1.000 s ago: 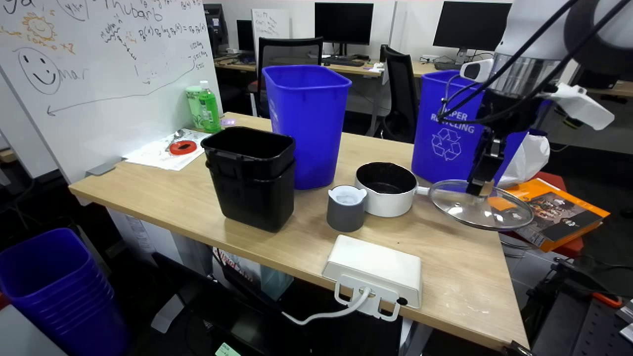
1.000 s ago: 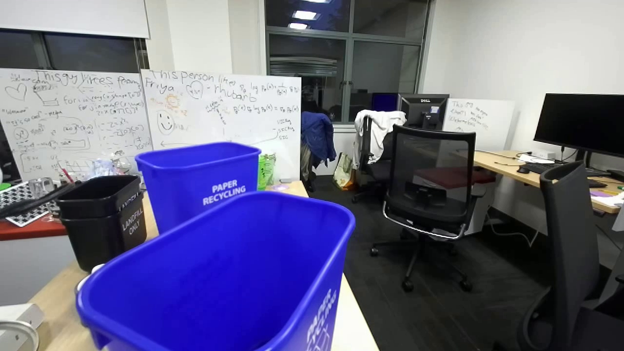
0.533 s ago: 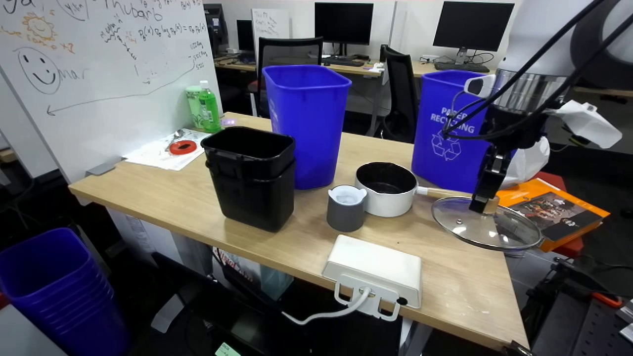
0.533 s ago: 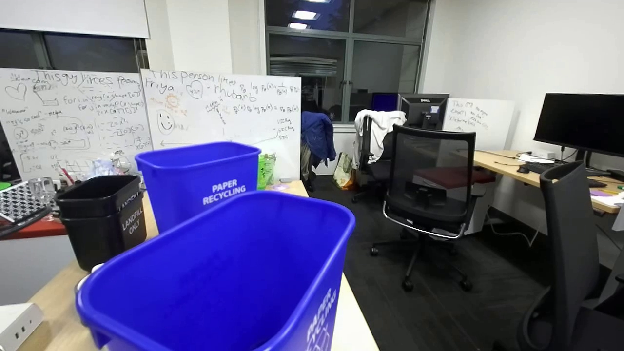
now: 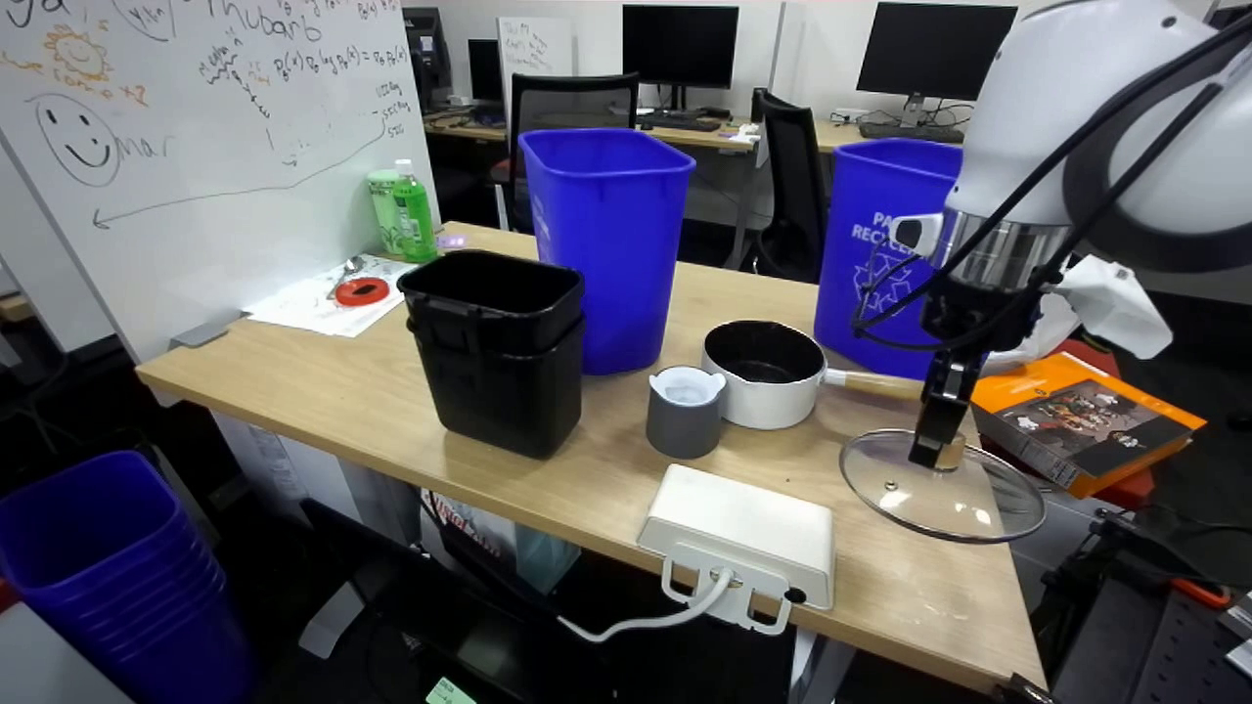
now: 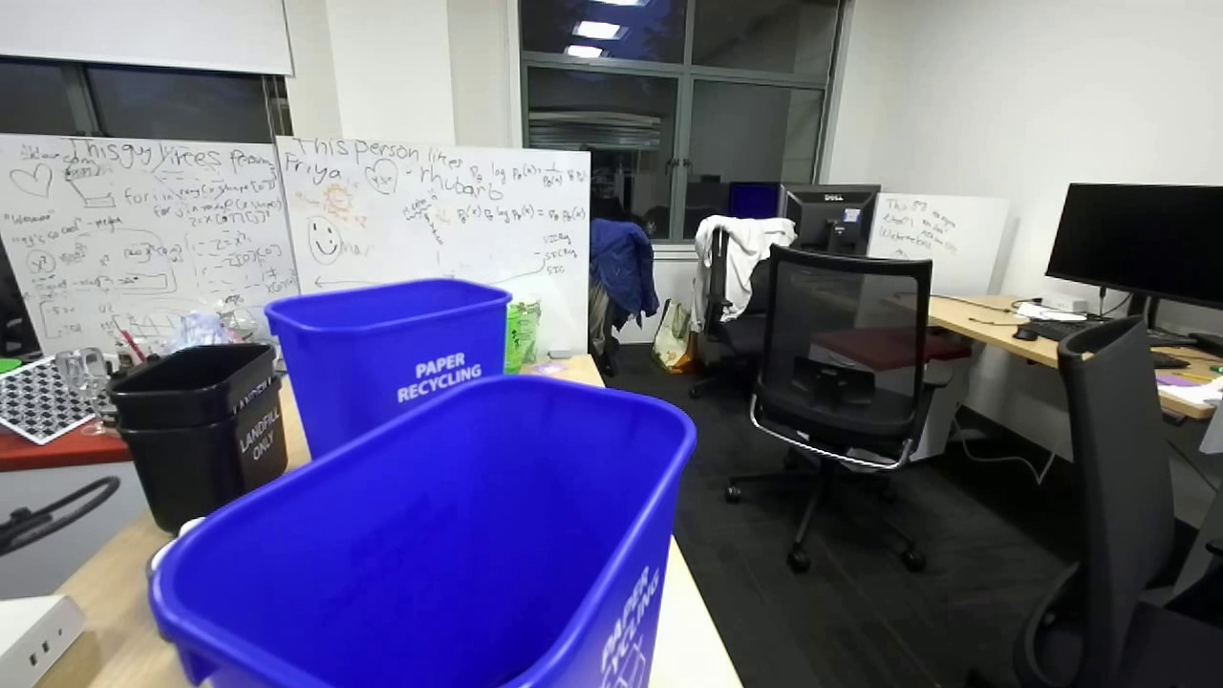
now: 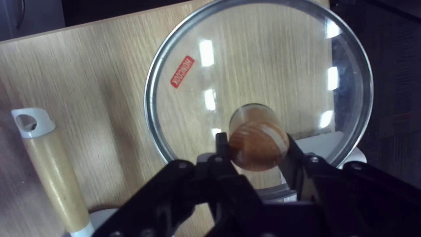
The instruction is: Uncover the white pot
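The white pot [image 5: 773,403] stands upright and uncovered on the table, its dark inside showing in an exterior view. Its pale wooden handle [image 5: 880,385] points toward the gripper; the handle also shows in the wrist view [image 7: 54,174]. My gripper [image 5: 939,455] is shut on the brown knob of the clear glass lid [image 5: 915,499], to the right of the pot. In the wrist view the knob sits between the fingertips [image 7: 258,144], with the metal-rimmed lid [image 7: 263,72] below. The lid is low over the table's right edge; it does not touch the table.
A grey cup [image 5: 683,430] stands beside the pot. A white box with a cable [image 5: 740,538] lies at the front edge. Black bins [image 5: 499,372] and blue bins [image 5: 611,254] stand left and behind. An orange book [image 5: 1091,425] lies beyond the right edge.
The gripper and lid first moved slightly right, then down and a little left in the exterior view, and the lid is now lower. The pot, cup and bins have not moved.
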Robot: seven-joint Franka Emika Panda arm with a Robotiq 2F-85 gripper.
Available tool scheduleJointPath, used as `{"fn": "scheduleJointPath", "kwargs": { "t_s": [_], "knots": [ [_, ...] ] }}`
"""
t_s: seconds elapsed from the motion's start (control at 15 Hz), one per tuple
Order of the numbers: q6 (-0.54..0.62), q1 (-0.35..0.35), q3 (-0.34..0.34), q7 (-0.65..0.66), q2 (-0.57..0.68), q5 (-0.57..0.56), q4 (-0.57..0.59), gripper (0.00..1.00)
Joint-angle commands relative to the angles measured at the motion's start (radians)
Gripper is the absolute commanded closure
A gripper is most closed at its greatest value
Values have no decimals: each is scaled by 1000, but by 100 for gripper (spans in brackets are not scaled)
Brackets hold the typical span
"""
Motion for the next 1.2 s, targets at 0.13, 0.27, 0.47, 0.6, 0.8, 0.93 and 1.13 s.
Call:
{"fn": "scheduleJointPath", "kwargs": {
  "t_s": [0.13,0.27,0.47,0.6,0.8,0.93,1.13],
  "knots": [
    [133,-11,9,-49,145,45,0,85],
    [174,-20,20,-82,198,84,0,85],
    [231,-47,46,-124,265,133,1,85],
    [261,-72,69,-159,290,157,2,85],
    [261,-109,96,-209,284,188,3,27],
    [257,-133,106,-245,270,199,5,16],
    [243,-136,99,-213,266,166,17,0]
  ]
}}
